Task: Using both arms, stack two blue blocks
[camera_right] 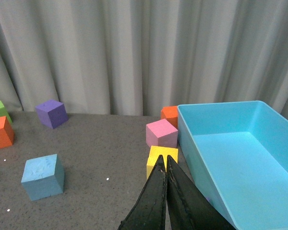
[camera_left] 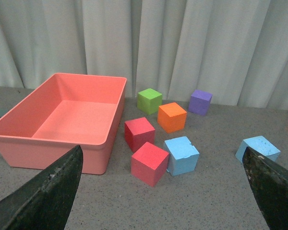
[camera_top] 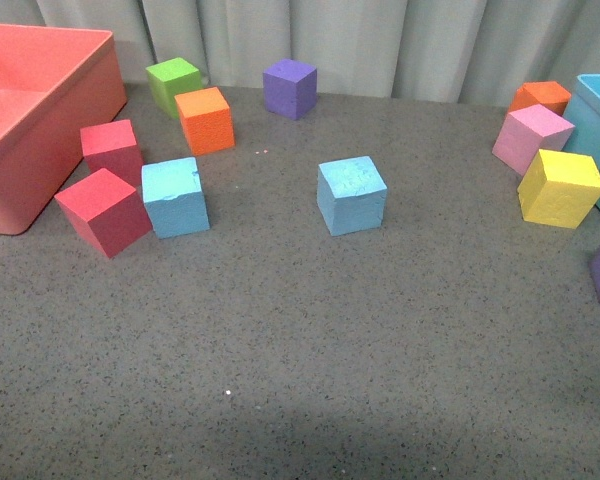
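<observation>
A coral bin (camera_top: 85, 95) sits at ten o'clock, two red cubes (camera_top: 104, 211) (camera_top: 111, 148) beside it; a purple cube (camera_top: 289, 88) stands at twelve; a yellow cube (camera_top: 560, 187) sits by a blue bin (camera_top: 598, 120) at three

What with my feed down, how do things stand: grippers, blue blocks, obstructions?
Left gripper open, right gripper shut, both empty. Left blue block and centre blue block on the table, apart, unstacked. Red cube crowds the left one; centre one free.

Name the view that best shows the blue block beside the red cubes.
Front view: the blue block is whole, near, unblocked. Left wrist view shows it whole too. Right wrist view misses it.
</observation>
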`<action>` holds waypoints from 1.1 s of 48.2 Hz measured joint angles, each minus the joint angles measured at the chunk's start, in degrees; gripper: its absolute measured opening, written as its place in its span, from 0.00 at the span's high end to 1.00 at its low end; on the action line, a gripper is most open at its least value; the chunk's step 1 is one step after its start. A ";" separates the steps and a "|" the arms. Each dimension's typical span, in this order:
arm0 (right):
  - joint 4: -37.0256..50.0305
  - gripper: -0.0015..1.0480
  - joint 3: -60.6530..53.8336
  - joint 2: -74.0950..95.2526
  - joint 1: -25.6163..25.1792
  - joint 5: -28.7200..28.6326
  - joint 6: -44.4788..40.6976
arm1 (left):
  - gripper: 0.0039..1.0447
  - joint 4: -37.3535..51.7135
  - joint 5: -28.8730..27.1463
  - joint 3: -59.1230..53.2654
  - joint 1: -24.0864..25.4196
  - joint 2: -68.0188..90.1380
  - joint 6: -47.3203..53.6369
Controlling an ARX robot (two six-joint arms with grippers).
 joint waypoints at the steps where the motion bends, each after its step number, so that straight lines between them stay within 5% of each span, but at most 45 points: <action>1: -0.72 0.99 -0.24 -0.92 0.00 -0.11 0.00 | 0.06 0.00 0.00 0.00 0.00 0.00 0.00; 53: -33.90 0.99 -2.86 -37.99 -0.04 -0.17 0.00 | 0.06 0.00 0.00 0.00 0.00 0.00 0.00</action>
